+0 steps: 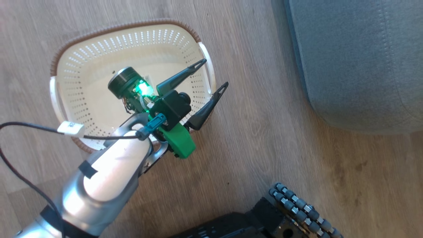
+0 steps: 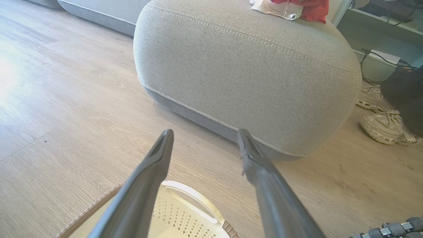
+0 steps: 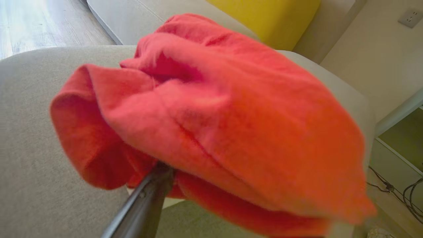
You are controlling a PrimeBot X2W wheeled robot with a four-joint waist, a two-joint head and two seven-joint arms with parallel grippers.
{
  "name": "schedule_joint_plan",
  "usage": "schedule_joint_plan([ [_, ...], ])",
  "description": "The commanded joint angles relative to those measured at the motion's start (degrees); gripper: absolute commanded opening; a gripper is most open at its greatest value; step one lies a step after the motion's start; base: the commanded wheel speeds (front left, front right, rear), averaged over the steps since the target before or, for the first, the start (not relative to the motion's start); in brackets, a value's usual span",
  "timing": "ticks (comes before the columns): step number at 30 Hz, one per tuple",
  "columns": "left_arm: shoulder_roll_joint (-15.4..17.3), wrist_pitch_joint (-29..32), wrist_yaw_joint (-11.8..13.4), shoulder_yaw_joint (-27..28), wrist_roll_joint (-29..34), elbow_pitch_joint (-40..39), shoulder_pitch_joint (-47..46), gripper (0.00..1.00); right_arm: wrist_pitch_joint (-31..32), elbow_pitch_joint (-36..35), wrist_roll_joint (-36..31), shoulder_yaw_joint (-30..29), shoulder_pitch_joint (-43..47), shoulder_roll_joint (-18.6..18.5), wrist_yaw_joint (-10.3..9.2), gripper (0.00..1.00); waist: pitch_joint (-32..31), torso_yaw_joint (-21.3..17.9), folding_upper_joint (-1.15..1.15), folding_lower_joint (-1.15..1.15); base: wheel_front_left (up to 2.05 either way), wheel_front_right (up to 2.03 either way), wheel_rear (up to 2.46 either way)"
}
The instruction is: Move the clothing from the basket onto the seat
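The cream basket [image 1: 76,66] stands on the wood floor, and its inside shows no garments. My left gripper [image 1: 215,72] hovers open over its right rim, holding nothing; in the left wrist view its fingertips [image 2: 168,138] point at the grey seat [image 2: 248,66], with the basket's handle [image 2: 195,198] below. Red and white clothing [image 2: 310,8] lies on top of the seat. In the right wrist view a red garment [image 3: 214,115] drapes blurred over my right gripper above the seat [image 3: 33,132]. One dark finger [image 3: 145,198] stands left of centre, spread; the other is hidden under the fabric.
My wheeled base with its rollers [image 1: 297,205] is at the lower right. The seat's corner [image 1: 357,59] is at the upper right, with bare floor between it and the basket. Pale shoes [image 2: 383,125], cables and a low shelf lie beyond the seat. A yellow cushion [image 3: 264,16] sits behind.
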Motion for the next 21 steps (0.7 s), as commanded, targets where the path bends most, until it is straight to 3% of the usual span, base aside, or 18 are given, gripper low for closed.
schedule_joint_plan([
  [1, -0.5, -0.8, 0.4, 1.2, -0.5, -0.9, -0.3, 1.00, -0.5, -3.2, 2.2, 2.7, 4.3, -1.5, -0.02, 1.00, -1.9, 0.6, 0.00, 0.00, 0.00, 0.00, 0.00],
  [11, -3.1, -1.7, 1.5, 3.8, -2.3, 2.5, 1.6, 1.00, -0.5, -11.8, 9.1, 15.6, 19.6, 0.3, -0.02, 1.00, -9.1, 4.2, 0.00, 0.00, 0.00, 0.00, 0.00],
  [21, -5.6, -1.8, 2.7, 13.4, -3.2, 1.7, 7.8, 1.00, -0.5, -28.8, 12.3, 23.3, 29.5, 6.4, -0.02, 1.00, -16.9, 10.6, 0.00, 0.00, 0.00, 0.00, 0.00],
])
